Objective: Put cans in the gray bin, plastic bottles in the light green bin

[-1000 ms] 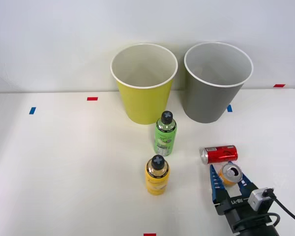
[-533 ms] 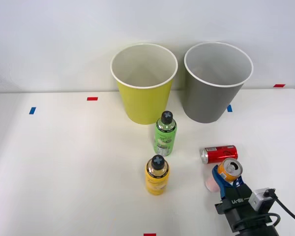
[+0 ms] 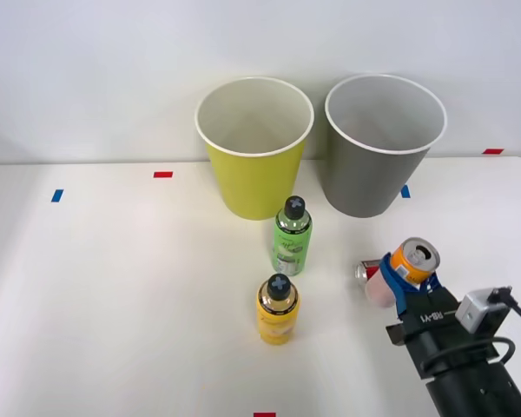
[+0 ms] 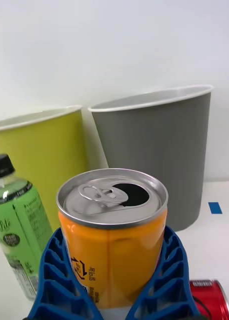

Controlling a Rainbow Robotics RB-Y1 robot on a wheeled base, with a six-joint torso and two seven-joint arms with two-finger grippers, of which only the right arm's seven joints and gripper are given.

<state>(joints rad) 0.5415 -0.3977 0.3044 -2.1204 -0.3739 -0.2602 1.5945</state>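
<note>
Front view: the right gripper (image 3: 405,280) is gripping the orange can (image 3: 410,262) upright, clear of the table (image 3: 113,295); the red can (image 3: 366,270) is lying just beside the fingers.

Wrist view: blue fingers (image 4: 62,272) are clasping the orange can (image 4: 112,235); the gray bin (image 4: 159,155) is standing beyond them.

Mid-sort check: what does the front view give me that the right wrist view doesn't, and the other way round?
Front view alone: the yellow-orange bottle standing on the table, the pale insides of both bins, and the coloured tape marks. Right wrist view alone: the orange can's open mouth and pull tab close up, with the blue ribbed fingers pressed to its sides. Both: the right gripper shut on the orange can, the red can lying beside it, the green bottle, the light green bin and the gray bin.
</note>
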